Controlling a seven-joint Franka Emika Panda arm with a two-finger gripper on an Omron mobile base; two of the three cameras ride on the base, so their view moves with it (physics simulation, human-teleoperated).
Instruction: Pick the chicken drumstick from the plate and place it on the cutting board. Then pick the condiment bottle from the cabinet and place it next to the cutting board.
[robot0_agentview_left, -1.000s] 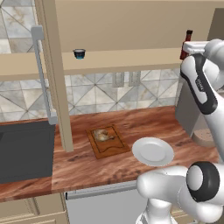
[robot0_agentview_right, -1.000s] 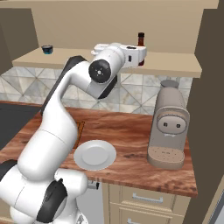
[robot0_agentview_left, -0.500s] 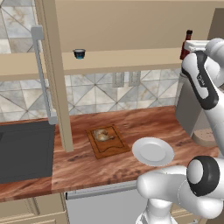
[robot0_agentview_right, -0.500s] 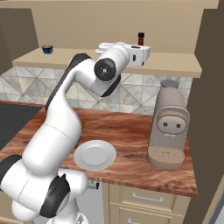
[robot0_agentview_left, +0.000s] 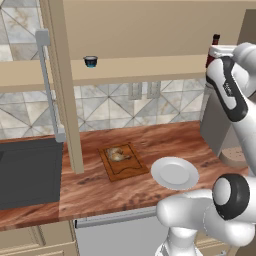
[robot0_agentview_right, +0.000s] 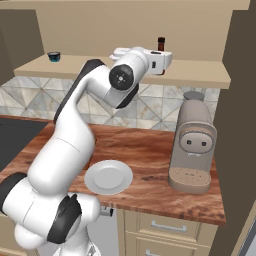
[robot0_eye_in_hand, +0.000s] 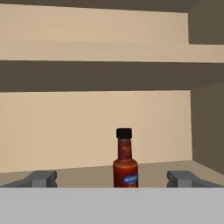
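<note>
In the left base view, you have the arm raised high on the right, its hand up at shelf level. The bottle (robot0_agentview_left: 215, 46) stands on the cabinet (robot0_agentview_left: 150, 67) shelf, just past the hand, with its cap and neck showing above it. Far below the gripper, the drumstick (robot0_agentview_left: 117, 154) lies on the board (robot0_agentview_left: 122, 161) on the desk (robot0_agentview_left: 150, 142). The plate (robot0_agentview_left: 174, 173) sits bare on the desk just beside the board, nearer the arm's side. A cup (robot0_agentview_left: 90, 61) stands on the same shelf, well apart from the hand, beyond the cabinet post.

In the right base view, your hand reaches level along the shelf and the gripper (robot0_agentview_right: 167, 61) is right at the bottle (robot0_agentview_right: 161, 46), whose upper part rises just behind it. You cannot tell from here whether they touch. The plate (robot0_agentview_right: 108, 176) lies far below on the desk (robot0_agentview_right: 150, 150), and a coffee machine (robot0_agentview_right: 192, 142) stands below and to the side of the hand. The cup (robot0_agentview_right: 54, 56) sits well away at the other end of the shelf.

In the hand view, your gripper (robot0_eye_in_hand: 114, 178) is spread wide and holds nothing: one fingertip (robot0_eye_in_hand: 41, 178) sits far to one side, the other far to the opposite side. The bottle (robot0_eye_in_hand: 125, 159) stands upright straight ahead, between them, clear of both fingers, on the shelf with the cabinet (robot0_eye_in_hand: 87, 127) back wall behind it.
</note>
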